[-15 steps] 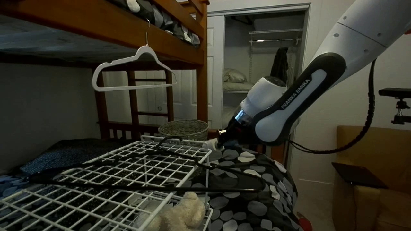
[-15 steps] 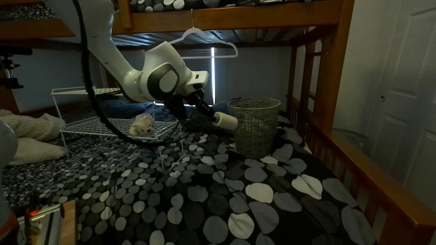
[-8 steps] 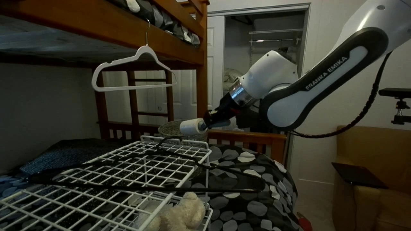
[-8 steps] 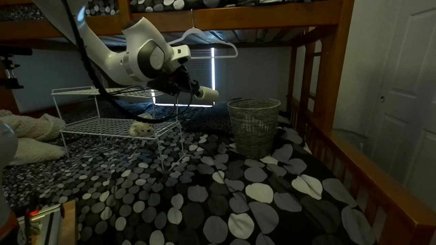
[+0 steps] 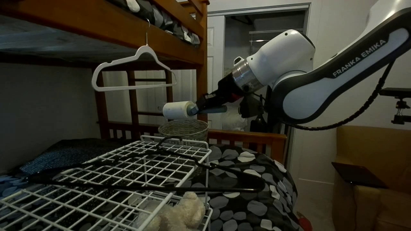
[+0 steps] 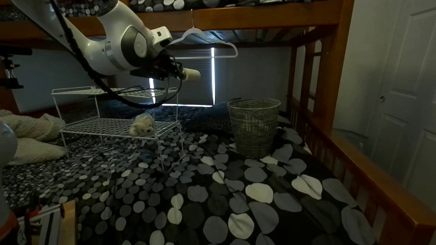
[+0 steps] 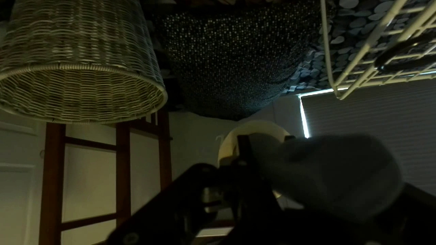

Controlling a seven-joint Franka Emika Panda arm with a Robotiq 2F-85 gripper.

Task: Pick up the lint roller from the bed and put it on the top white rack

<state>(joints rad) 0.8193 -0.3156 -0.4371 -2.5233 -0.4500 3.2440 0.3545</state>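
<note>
Although blur and shadow swallow much of the wrist view, the lint roller [image 5: 175, 110] clearly hangs in the air, the fingers [image 5: 203, 102] clamped on its handle [image 5: 213, 109]. In an exterior view the arm [image 6: 133, 44] hides that handle. Lower than the roller, the top white rack [image 5: 159, 207] runs out of frame in an exterior view; whether any of the roller is over it, I cannot tell. A black hanger [image 5: 224, 190] lies across the rack. Below, a stuffed bear [image 5: 189, 210] is partly covered. On the bed [image 6: 218, 207], cut off by the frame's upper edge, stands a wicker basket [image 6: 255, 132].
</note>
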